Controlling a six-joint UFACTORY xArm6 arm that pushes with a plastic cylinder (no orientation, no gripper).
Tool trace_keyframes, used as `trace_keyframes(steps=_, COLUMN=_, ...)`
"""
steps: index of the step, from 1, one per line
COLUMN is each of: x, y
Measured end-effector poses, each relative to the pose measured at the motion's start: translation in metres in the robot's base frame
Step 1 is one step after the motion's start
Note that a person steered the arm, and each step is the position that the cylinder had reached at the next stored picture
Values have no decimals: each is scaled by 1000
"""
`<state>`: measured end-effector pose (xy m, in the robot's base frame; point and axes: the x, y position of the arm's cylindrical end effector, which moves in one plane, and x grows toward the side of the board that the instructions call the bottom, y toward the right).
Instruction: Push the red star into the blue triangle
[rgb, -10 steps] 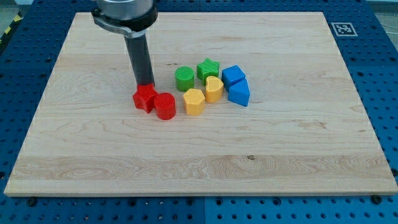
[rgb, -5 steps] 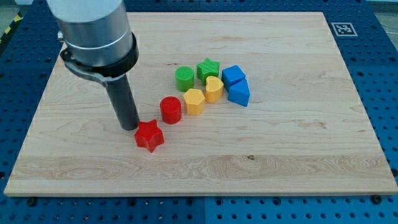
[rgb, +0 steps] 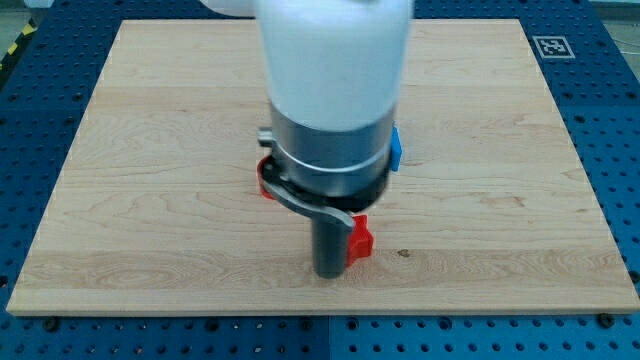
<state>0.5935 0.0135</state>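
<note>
The arm's body fills the middle of the view. My tip (rgb: 329, 272) rests on the board near the view's bottom centre. The red star (rgb: 359, 238) shows only as a sliver at the tip's right side, touching it. A thin strip of a blue block (rgb: 396, 148) shows at the arm's right edge, above the star; I cannot tell if it is the triangle. The rest of the blue blocks is hidden behind the arm.
The red cylinder (rgb: 266, 178) peeks out at the arm's left edge. The green and yellow blocks are hidden behind the arm. The wooden board (rgb: 120, 200) lies on a blue perforated table; a marker tag (rgb: 552, 46) sits at its top right corner.
My tip has swept right and down, and the red star has moved right with it, from left of the cluster to below it. The arm now hides most of the blocks.
</note>
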Motion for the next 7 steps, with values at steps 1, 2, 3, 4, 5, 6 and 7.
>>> trace_keyframes(steps=1, x=4, y=18)
trace_keyframes(steps=2, x=-5, y=37)
trace_keyframes(steps=3, x=-25, y=55)
trace_keyframes(steps=4, x=-22, y=62)
trace_keyframes(steps=5, x=8, y=59)
trace_keyframes(steps=6, x=12, y=36)
trace_keyframes(steps=7, x=-5, y=32)
